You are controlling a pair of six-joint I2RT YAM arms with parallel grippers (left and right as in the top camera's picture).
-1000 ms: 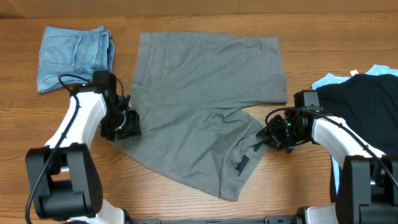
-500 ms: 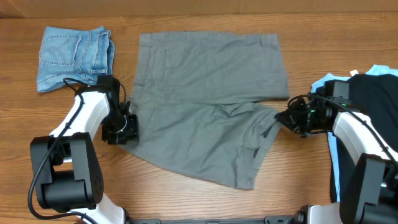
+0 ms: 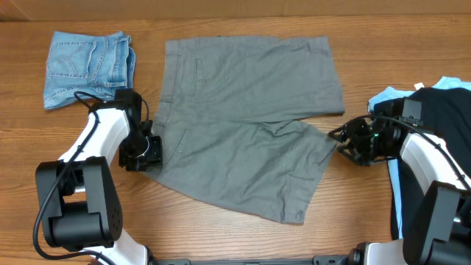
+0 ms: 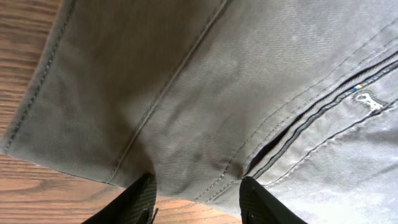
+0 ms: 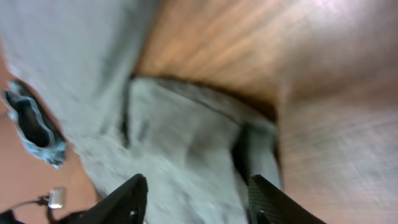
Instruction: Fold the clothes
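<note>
Grey cotton trousers (image 3: 250, 125) lay flat across the brown wooden counter (image 3: 184, 235). The right end effector (image 3: 339, 141) was spread; the left end effector (image 3: 156, 151) straddled their edge, its grip impossible to tell.

Grey trousers (image 3: 243, 140): matt twill cloth, stitched seams. Shorts (image 3: 88, 66): faded denim. Table (image 3: 221, 239): smooth wood grain.
</note>
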